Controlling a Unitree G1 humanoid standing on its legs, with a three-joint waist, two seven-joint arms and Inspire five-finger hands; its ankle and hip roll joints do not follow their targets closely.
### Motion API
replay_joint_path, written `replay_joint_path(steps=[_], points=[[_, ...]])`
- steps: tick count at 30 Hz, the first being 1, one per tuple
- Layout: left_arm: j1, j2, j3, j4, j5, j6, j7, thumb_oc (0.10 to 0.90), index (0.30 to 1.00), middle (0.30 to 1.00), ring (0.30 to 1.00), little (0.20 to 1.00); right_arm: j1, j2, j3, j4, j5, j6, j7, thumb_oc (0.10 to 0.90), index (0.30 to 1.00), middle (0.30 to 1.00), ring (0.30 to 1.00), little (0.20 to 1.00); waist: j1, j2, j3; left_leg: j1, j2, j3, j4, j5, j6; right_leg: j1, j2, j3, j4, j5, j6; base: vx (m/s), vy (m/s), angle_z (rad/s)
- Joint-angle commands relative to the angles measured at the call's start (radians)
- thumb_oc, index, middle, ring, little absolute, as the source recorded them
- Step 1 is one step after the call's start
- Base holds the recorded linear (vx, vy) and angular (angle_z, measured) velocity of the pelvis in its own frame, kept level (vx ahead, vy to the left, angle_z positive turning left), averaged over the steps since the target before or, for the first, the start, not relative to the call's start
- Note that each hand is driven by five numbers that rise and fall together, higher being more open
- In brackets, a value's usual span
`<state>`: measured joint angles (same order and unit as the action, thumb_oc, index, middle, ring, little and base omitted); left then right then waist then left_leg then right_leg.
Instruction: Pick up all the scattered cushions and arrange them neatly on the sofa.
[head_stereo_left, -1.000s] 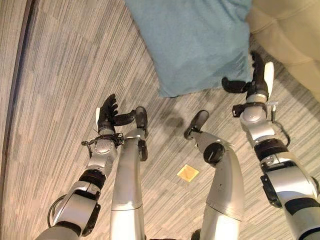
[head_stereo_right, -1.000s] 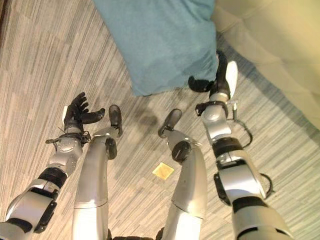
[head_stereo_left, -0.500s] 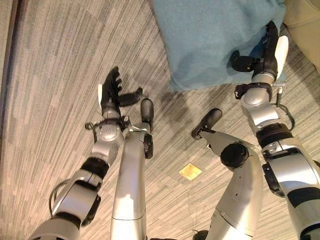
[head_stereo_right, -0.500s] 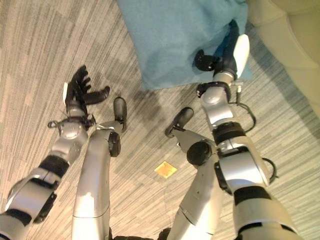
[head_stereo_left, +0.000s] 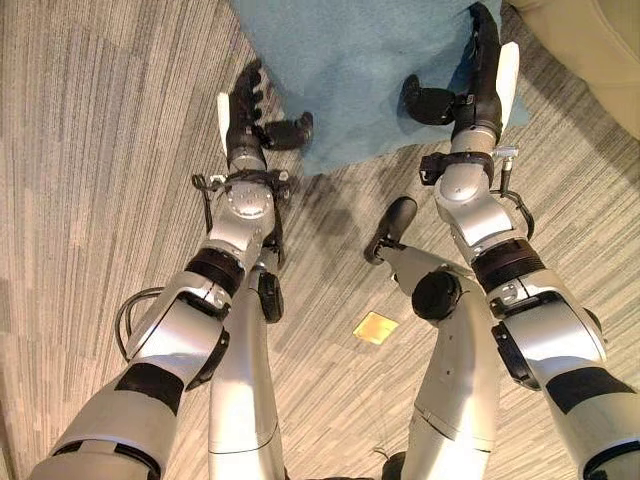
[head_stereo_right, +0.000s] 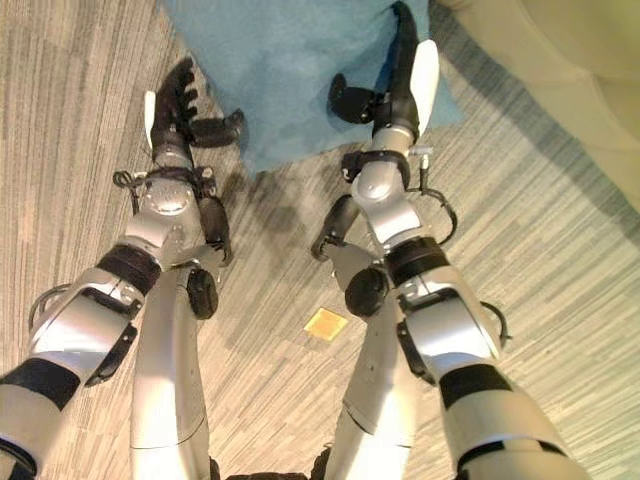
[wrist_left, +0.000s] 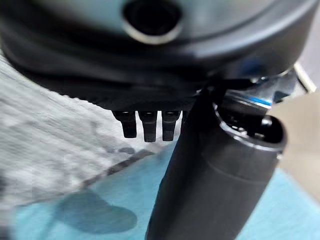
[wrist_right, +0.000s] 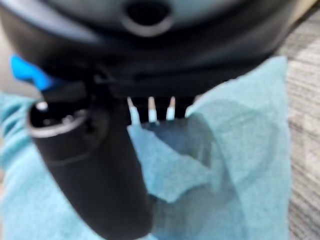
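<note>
A large teal cushion (head_stereo_left: 350, 60) lies on the striped carpet in front of me, with its near edge between my two hands. My left hand (head_stereo_left: 243, 125) is open at the cushion's near left corner, and its thumb reaches over the teal cloth (wrist_left: 75, 215). My right hand (head_stereo_left: 482, 75) is open along the cushion's right side, fingers straight and thumb stretched over the cloth (wrist_right: 250, 150). Neither hand is curled round the cushion.
A beige sofa (head_stereo_left: 590, 50) stands at the far right, close behind the cushion. A small yellow square (head_stereo_left: 376, 327) is set in the carpet nearer to me. Striped grey carpet (head_stereo_left: 80, 200) stretches away to the left.
My left hand has reached forward from bare carpet to the cushion's near left corner. My right hand has stayed at the cushion's right side. The view has shifted only a little.
</note>
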<state>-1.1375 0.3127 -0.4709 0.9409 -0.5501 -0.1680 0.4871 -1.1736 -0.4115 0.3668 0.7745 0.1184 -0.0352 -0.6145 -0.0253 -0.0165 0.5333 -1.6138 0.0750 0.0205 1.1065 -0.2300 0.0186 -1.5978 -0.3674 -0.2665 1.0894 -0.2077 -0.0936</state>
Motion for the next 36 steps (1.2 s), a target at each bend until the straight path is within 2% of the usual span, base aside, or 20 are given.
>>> replay_joint_path(steps=[1, 5, 10, 11, 12, 18, 23, 26, 28, 32, 36], points=[[0.042, -0.011, 0.007, 0.008, 0.033, -0.004, 0.005, 0.800, 0.900, 0.900, 0.900, 0.900, -0.021, 0.068, 0.061, -0.129, -0.025, -0.072, 0.015, 0.800, 0.900, 0.900, 0.900, 0.900, 0.011, -0.027, -0.041, 0.044, -0.020, -0.068, -0.037, -0.045, -0.022, 0.038, 0.013, 0.140, -0.003, -0.043, 0.175, 0.00, 0.020, -0.09], [0.029, -0.049, -0.002, 0.014, 0.028, 0.010, 0.016, 0.800, 0.900, 0.900, 0.900, 0.900, -0.024, 0.070, 0.056, -0.178, -0.010, -0.071, 0.011, 0.800, 0.900, 0.900, 0.900, 0.900, 0.001, -0.040, -0.024, 0.044, -0.015, -0.064, -0.031, -0.046, -0.020, 0.029, 0.017, 0.152, 0.008, -0.044, 0.173, 0.00, 0.003, -0.09], [-0.011, -0.106, -0.017, -0.003, -0.035, -0.006, 0.036, 0.800, 0.900, 0.900, 0.900, 0.900, -0.041, 0.107, 0.080, -0.243, 0.028, -0.082, 0.010, 0.800, 0.900, 0.900, 0.900, 0.900, -0.007, -0.041, -0.014, 0.044, 0.002, -0.076, -0.012, -0.063, -0.015, 0.028, 0.035, 0.152, 0.013, -0.047, 0.174, 0.01, 0.027, -0.07], [-0.013, -0.106, -0.014, -0.009, -0.043, -0.011, 0.045, 0.800, 0.900, 0.900, 0.900, 0.900, -0.041, 0.109, 0.088, -0.241, 0.031, -0.082, 0.013, 0.722, 0.782, 0.782, 0.782, 0.782, -0.006, -0.039, -0.014, 0.044, 0.007, -0.077, -0.005, -0.069, -0.016, 0.028, 0.039, 0.148, 0.014, -0.049, 0.175, 0.02, 0.010, -0.28], [-0.008, -0.105, -0.009, -0.031, -0.053, -0.022, 0.052, 0.800, 0.900, 0.900, 0.900, 0.900, -0.043, 0.115, 0.097, -0.243, 0.034, -0.079, 0.023, 0.400, 0.300, 0.300, 0.300, 0.300, -0.006, -0.038, -0.014, 0.044, 0.011, -0.081, -0.005, -0.071, -0.019, 0.028, 0.043, 0.147, 0.006, -0.050, 0.177, 0.01, -0.005, -0.32], [0.027, -0.079, 0.021, -0.099, -0.057, -0.036, 0.072, 0.800, 0.900, 0.900, 0.900, 0.900, -0.035, 0.109, 0.079, -0.252, 0.026, -0.085, 0.032, 0.400, 0.300, 0.300, 0.300, 0.300, -0.008, -0.025, -0.020, 0.044, 0.001, -0.071, -0.027, -0.054, -0.027, 0.028, 0.056, 0.145, -0.012, -0.032, 0.177, -0.02, -0.003, -0.07], [0.050, -0.052, 0.055, -0.129, -0.064, -0.047, 0.076, 0.800, 0.900, 0.900, 0.900, 0.900, -0.019, 0.097, 0.053, -0.263, 0.018, -0.098, 0.026, 0.400, 0.300, 0.300, 0.300, 0.300, -0.010, -0.021, -0.073, 0.044, -0.013, -0.055, -0.113, -0.022, -0.033, 0.034, 0.067, 0.136, -0.084, -0.006, 0.181, -0.05, -0.006, 0.02], [0.098, -0.048, 0.083, -0.174, -0.059, -0.050, 0.064, 0.800, 0.900, 0.900, 0.900, 0.900, -0.001, 0.084, 0.032, -0.294, 0.005, -0.100, 0.031, 0.400, 0.300, 0.300, 0.300, 0.300, -0.005, -0.006, -0.131, 0.045, -0.031, -0.055, -0.189, 0.015, -0.036, 0.059, 0.078, 0.098, -0.153, 0.017, 0.191, -0.08, 0.039, 0.10], [0.114, -0.053, 0.091, -0.189, -0.057, -0.052, 0.061, 0.800, 0.900, 0.900, 0.900, 0.900, 0.008, 0.078, 0.028, -0.310, -0.007, -0.098, 0.033, 0.400, 0.300, 0.300, 0.300, 0.300, -0.004, 0.000, -0.149, 0.052, -0.035, -0.058, -0.229, 0.035, -0.036, 0.077, 0.082, 0.080, -0.187, 0.031, 0.197, -0.09, 0.027, 0.10], [0.188, -0.069, 0.106, -0.253, -0.038, -0.058, 0.033, 0.800, 0.900, 0.900, 0.900, 0.900, 0.051, 0.052, 0.007, -0.368, -0.048, -0.099, 0.048, 0.400, 0.300, 0.300, 0.300, 0.300, 0.001, -0.007, -0.166, 0.185, -0.059, -0.069, -0.400, 0.085, -0.041, 0.211, 0.095, 0.042, -0.310, 0.065, 0.216, -0.13, 0.033, 0.11], [0.258, -0.081, 0.119, -0.290, -0.043, -0.068, 0.007, 0.800, 0.900, 0.900, 0.900, 0.900, 0.105, 0.043, -0.011, -0.404, -0.065, -0.103, 0.065, 0.400, 0.300, 0.300, 0.300, 0.300, 0.005, -0.010, -0.172, 0.293, -0.068, -0.083, -0.500, 0.118, -0.051, 0.321, 0.094, 0.018, -0.390, 0.093, 0.226, -0.10, 0.043, 0.15]])
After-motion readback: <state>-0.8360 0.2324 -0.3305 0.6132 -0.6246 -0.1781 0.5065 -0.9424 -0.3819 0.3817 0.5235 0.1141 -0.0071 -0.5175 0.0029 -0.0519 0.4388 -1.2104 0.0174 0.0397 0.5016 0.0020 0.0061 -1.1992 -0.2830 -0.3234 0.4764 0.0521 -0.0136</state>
